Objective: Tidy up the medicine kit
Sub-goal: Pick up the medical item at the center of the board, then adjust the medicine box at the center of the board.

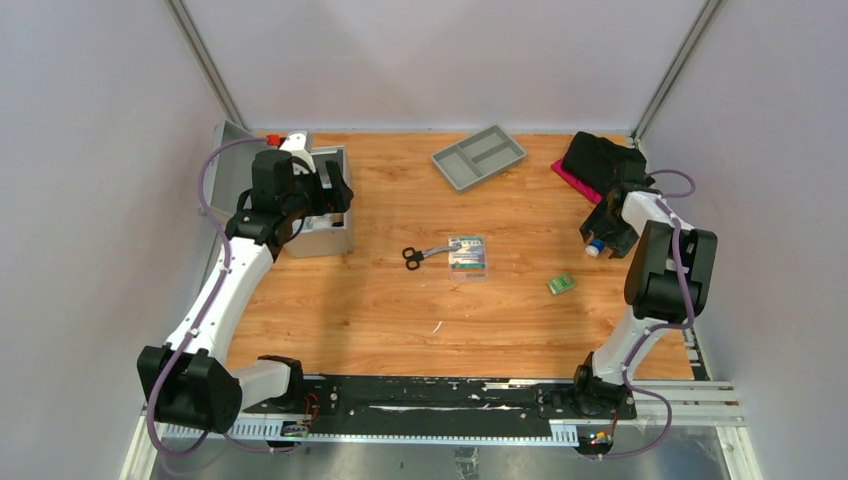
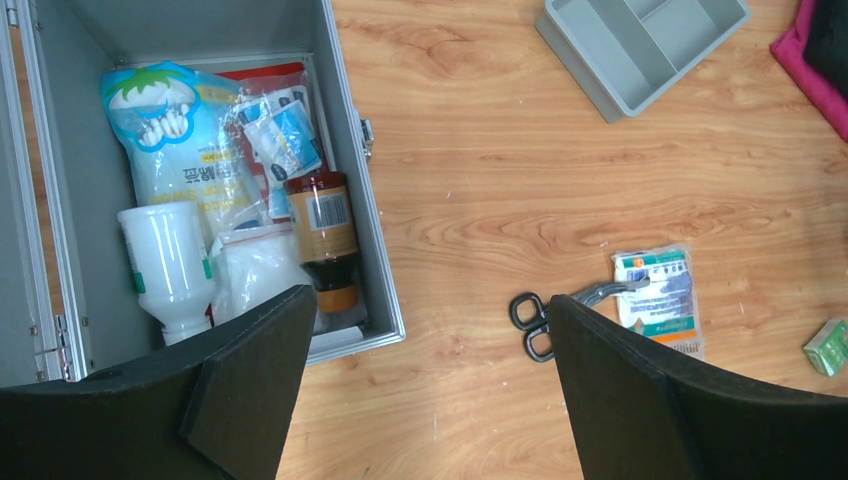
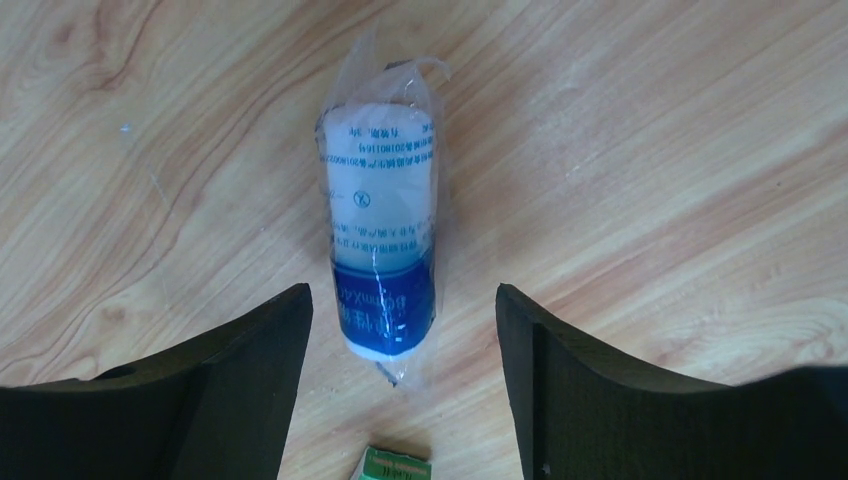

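Wooden table (image 1: 400, 310), open medicine kit (image 1: 322, 240), brown bottle (image 2: 322, 232) inside, left wrist view only

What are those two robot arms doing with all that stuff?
They are tidying up. The left claw hangs open over the open medicine kit, which holds bottles and bags. The right claw is open over a wrapped roll lying on the table, not gripping it. Scissors, a flat packet and a small green box lie loose.
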Available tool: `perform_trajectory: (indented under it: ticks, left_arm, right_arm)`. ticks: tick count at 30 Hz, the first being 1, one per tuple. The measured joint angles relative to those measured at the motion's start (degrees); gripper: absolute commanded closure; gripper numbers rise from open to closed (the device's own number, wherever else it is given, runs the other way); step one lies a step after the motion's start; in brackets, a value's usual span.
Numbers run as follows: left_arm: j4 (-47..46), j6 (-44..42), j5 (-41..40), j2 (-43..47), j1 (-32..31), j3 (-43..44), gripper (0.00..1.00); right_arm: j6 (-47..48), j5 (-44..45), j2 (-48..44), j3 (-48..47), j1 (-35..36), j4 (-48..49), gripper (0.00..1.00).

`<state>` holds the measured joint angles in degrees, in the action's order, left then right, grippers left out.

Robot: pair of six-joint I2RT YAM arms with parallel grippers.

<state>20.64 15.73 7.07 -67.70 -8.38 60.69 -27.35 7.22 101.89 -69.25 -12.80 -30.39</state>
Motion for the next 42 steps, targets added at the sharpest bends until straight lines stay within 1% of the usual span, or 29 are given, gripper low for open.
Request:
perform_trajectory:
  ticks: [7,16,18,21,23,25,28,33,36,38,42]
  left_arm:
    - [0.0,0.2,0.0,0.0,0.0,0.0,0.08]
    - [0.0,0.6,0.1,0.0,0.3,0.0,0.08]
    - [0.0,0.6,0.1,0.0,0.4,0.0,0.08]
    - [0.0,0.6,0.2,0.0,0.5,0.0,0.08]
    - [0.0,0.7,0.3,0.0,0.5,-0.1,0.08]
    - [0.0,0.7,0.3,-0.1,0.7,-0.1,0.08]
    - [0.0,0.8,0.5,-0.2,1.0,-0.1,0.08]
    - [-0.6,1.3,1.8,-1.1,1.9,-0.2,0.08]
    - [-1.1,1.8,2.8,-2.5,2.3,-0.3,0.08]
    - [-1.4,1.9,3.4,-3.8,2.5,-0.3,0.08]
    - [-1.2,2.1,5.1,-7.8,2.6,-0.3,0.08]
  right_arm:
    - [0.3,-0.1,3.5,-0.9,0.0,1.0,0.32]
    - [1.1,-0.7,5.0,-2.3,-0.1,1.7,0.41]
    - [1.4,-0.8,5.1,-2.3,-0.1,1.9,0.44]
    - [1.6,-1.1,5.1,-2.4,-0.1,1.9,0.45]
    - [1.7,-1.3,5.1,-2.4,-0.1,1.9,0.49]
    - [1.8,-1.7,5.1,-2.4,-0.1,1.9,0.56]
    - [2.1,-2.9,5.1,-2.4,-0.1,1.9,0.71]
    - [3.0,-9.0,4.7,-2.4,-0.1,1.9,0.86]
    - [3.2,-14.3,4.1,-2.3,-0.1,1.9,0.9]
    - [3.2,-16.7,2.8,-1.9,0.1,1.9,0.91]
    - [3.4,-19.1,-2.1,-0.1,1.9,2.0,0.92]
